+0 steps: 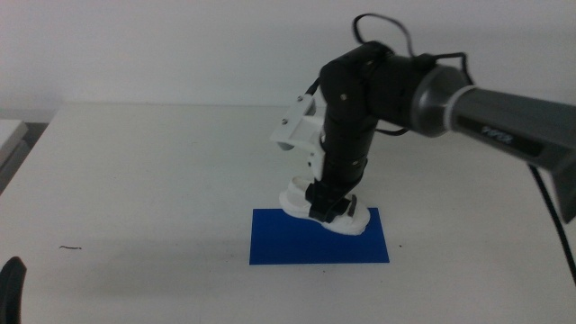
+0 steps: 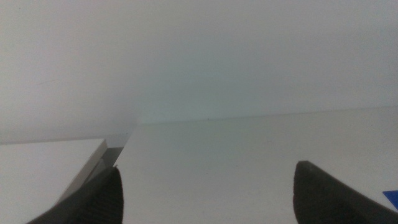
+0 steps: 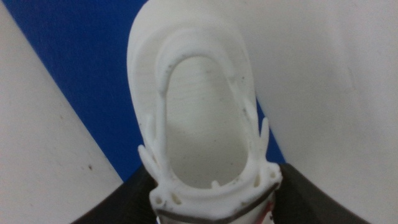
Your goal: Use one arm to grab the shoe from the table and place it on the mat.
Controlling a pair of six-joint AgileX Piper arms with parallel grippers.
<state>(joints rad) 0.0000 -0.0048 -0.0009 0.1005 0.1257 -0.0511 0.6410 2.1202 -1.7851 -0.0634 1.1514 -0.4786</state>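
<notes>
Middle view, taken from the left across: the left hand (image 1: 13, 286) waits at the near-left corner of the bench (image 1: 135, 180), only a dark sliver of it showing, well apart from everything that matters. Its own wrist view shows its two jaws spread wide with nothing between them — just bare bench and a sliver of blue at the edge.

Further right, the right hand (image 1: 329, 203) comes down almost straight from its arm (image 1: 432, 103), which reaches in from the right side. It is closed on the shoe (image 1: 326, 214), gripping it around its middle; in the right wrist view the jaws press on either side of that middle part, and the shoe's (image 3: 193, 124) long axis runs straight away from the hand, its white sole rim and open foot-bed facing the camera.

What the next move turns on is how the shoe sits over the mat (image 1: 297, 247). In the middle view it lies directly below the hand, along the mat's far edge, one side beyond that edge over the bench, the other over the blue. The right wrist view agrees — the mat (image 3: 74, 56) shows on one side of the shoe, white bench (image 3: 336, 81) on the other. I cannot tell whether the sole already touches. To my eye the placing is nearly done, though the shoe would sit better drawn toward the mat's middle before release.
</notes>
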